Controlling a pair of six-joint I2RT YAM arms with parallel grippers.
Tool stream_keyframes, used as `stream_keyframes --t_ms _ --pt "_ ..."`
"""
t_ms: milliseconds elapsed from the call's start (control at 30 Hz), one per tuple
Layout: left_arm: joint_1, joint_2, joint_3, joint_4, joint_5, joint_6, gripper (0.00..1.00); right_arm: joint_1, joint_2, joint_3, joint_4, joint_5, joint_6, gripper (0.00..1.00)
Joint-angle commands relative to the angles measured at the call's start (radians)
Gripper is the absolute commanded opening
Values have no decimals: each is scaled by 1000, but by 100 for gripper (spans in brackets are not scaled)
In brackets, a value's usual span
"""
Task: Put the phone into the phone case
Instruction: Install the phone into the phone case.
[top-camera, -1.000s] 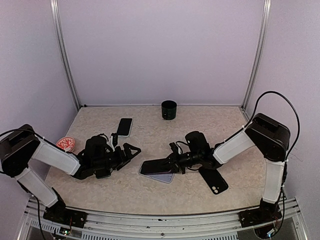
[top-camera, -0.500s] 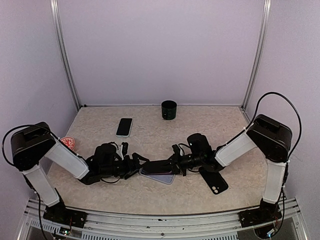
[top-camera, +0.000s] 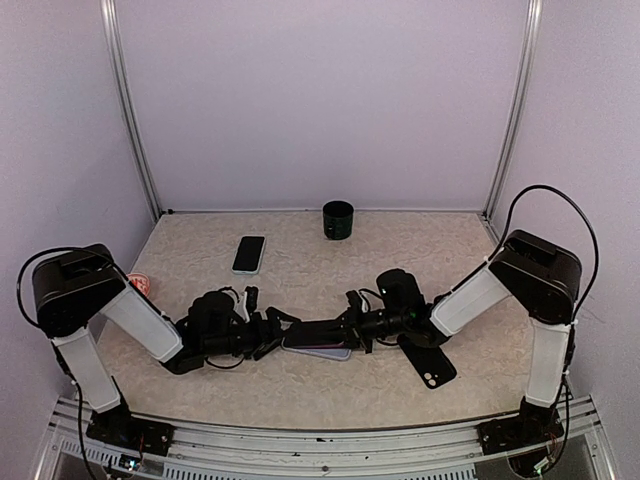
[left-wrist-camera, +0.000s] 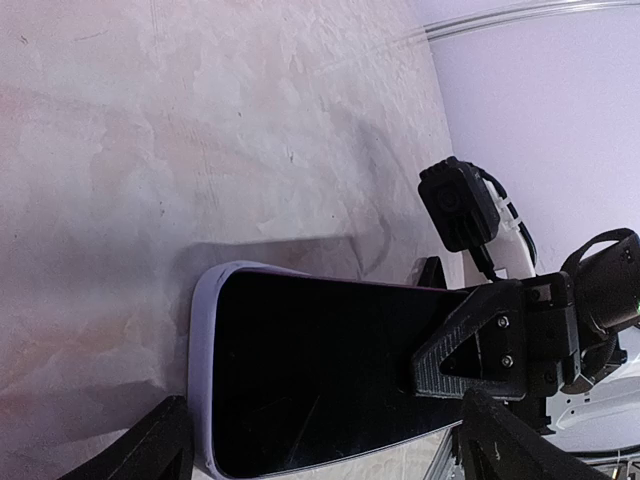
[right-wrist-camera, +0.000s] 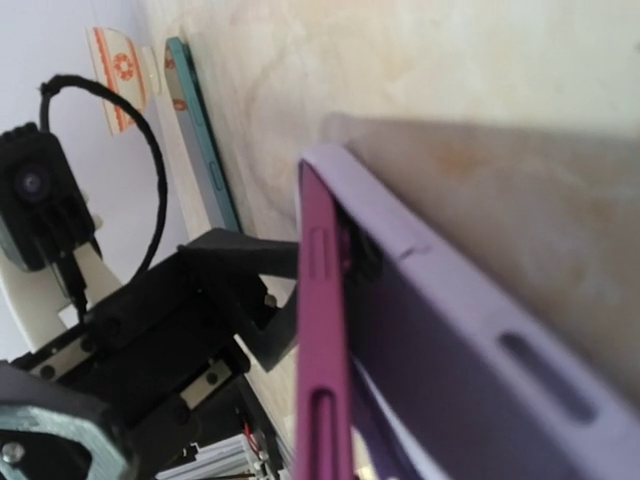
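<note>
Your L grip (top-camera: 273, 335): jaws spread, nothing held, flanking end of lilac matte round-cornered case (left-wrist-camera: 203, 340) | your R grip (top-camera: 352, 325): clenched on slim glossy black-screened magenta-edged phone (left-wrist-camera: 320, 370), tilted in case

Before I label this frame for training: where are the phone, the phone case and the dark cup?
phone (left-wrist-camera: 310, 370): left wrist view, middle of its dark screen.
phone case (right-wrist-camera: 480, 320): right wrist view, lilac side wall.
dark cup (top-camera: 338, 220): top view, outer wall.

I counted three phones, two dark phones (top-camera: 318, 335) and a light-edged phone (top-camera: 249, 254). I also saw one purple case (right-wrist-camera: 470, 330), one black cup (top-camera: 338, 219) and one red and white tag (right-wrist-camera: 118, 68).
</note>
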Motion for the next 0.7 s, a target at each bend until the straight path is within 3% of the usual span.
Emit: stream_keyframes --t_ms 0,267,667 --pt "-15 -10 3 -11 62 -3 90 26 64 30 40 -65 -49 0" --pt "8 -80 22 -106 49 53 90 24 124 30 96 -170 -106 0" --pt "26 -119 17 -156 50 59 93 8 186 -9 371 -206 -68 0"
